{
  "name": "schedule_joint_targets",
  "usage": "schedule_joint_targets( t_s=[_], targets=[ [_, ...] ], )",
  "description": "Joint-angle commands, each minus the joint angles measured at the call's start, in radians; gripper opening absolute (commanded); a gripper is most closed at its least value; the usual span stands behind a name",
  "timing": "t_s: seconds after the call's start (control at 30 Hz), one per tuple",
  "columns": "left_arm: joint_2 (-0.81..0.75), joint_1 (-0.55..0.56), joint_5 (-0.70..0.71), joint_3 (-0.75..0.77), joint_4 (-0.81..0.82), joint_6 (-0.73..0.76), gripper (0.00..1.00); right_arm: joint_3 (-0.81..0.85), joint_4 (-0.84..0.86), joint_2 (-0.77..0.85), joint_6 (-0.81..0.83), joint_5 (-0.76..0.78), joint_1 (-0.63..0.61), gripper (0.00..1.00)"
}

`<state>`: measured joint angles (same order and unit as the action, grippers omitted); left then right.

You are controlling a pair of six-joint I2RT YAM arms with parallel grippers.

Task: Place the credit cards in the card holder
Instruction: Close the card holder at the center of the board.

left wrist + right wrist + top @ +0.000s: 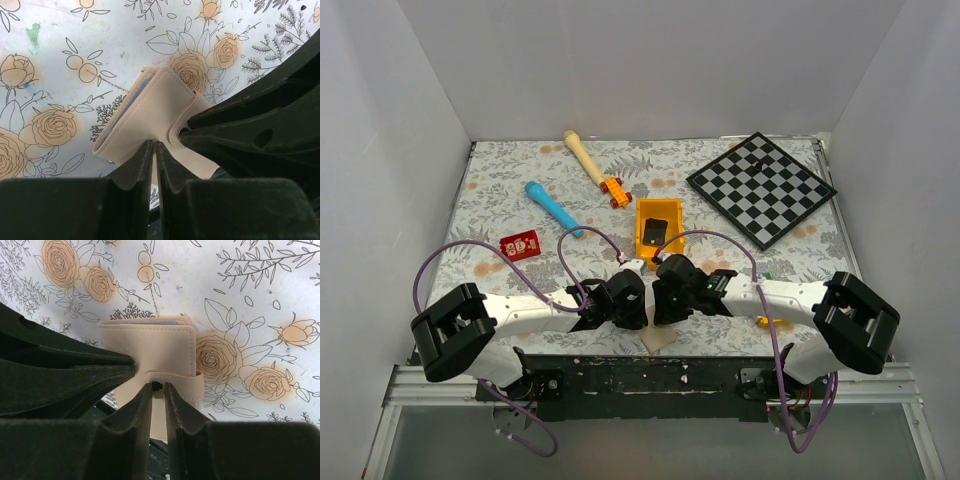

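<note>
The tan card holder [152, 102] lies folded near the table's front edge, with pale blue lining showing at its far edge. It also shows in the right wrist view [150, 347] and, partly under the grippers, in the top view [657, 339]. My left gripper [154, 146] is shut on top of the holder. My right gripper [158, 388] is slightly open at the snap-button tab [175, 382]. In the top view the two grippers, left [630, 300] and right [668, 292], meet over the holder. A red credit card [520, 244] with white markings lies at the left, away from both grippers.
A yellow-orange bin [658, 228] holding something dark stands just behind the grippers. A chessboard [760, 188] lies at the back right. A blue stick [552, 208], a wooden pin [583, 157] and an orange toy [615, 190] lie at the back left. White walls enclose the table.
</note>
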<state>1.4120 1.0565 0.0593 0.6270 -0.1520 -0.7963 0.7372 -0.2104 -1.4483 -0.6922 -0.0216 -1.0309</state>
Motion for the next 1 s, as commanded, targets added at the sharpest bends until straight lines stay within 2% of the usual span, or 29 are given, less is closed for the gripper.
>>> schedule_joint_targets(
  t_s=[0.0, 0.57, 0.97],
  targets=[
    [0.030, 0.003, -0.013, 0.005, -0.003, 0.002, 0.08, 0.025, -0.047, -0.040, -0.001, 0.055, -0.021, 0.24],
    [0.012, 0.003, -0.016, -0.032, 0.015, -0.023, 0.09, 0.044, -0.119, -0.121, -0.081, 0.137, -0.061, 0.22],
    [-0.028, 0.003, -0.059, -0.174, 0.146, -0.164, 0.09, 0.065, -0.164, -0.175, -0.124, 0.189, -0.103, 0.22]
  ],
)
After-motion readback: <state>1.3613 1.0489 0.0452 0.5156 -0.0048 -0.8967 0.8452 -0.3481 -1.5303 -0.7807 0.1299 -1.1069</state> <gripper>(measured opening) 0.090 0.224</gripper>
